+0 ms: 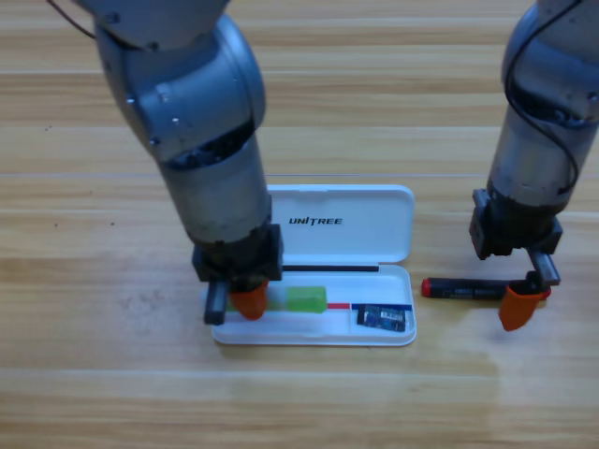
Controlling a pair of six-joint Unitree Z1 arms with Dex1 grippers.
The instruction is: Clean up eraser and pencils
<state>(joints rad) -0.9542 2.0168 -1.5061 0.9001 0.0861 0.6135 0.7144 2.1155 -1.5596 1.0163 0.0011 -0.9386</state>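
From the high view, my only one, the relation I care about is on the right: the black pencil point(463, 290) lies on the table point(94, 393) with its long axis running left to right, parallel to the case's front edge. The right pincer point(522, 301) sits at the pencil's right end, touching or just over it. The pencil's body therefore stretches leftward from the pincer toward the case point(374, 224), which lies just beside its left red tip. The left arm is plainly the nearer one. I cannot tell whether the right pincer is clenched on the pencil or released, as only one orange jaw shows clearly, pointing down at the pencil's end.

The left pincer point(245, 301) points down over the left part of the tray, right at the green pencil point(307, 298), which runs lengthwise along the tray. Its gap is hidden from me, so I cannot say whether it grasps the pencil or has let go. The eraser point(382, 319) lies flat in the tray's right end, apart from the green pencil.

The case is hard, glossy white plastic with rounded corners, its lid laid open flat behind the shallow tray. The green pencil is a thick, somewhat translucent stick. The black one is a smooth round barrel with red ends, so I judge it could roll if nudged sideways. The eraser is a small block with a dark label. The table is smooth, varnished wood.

I judge the eraser stowed, the green pencil either stowed too or still to be set down, and the black pencil left, needing a short carry leftward.
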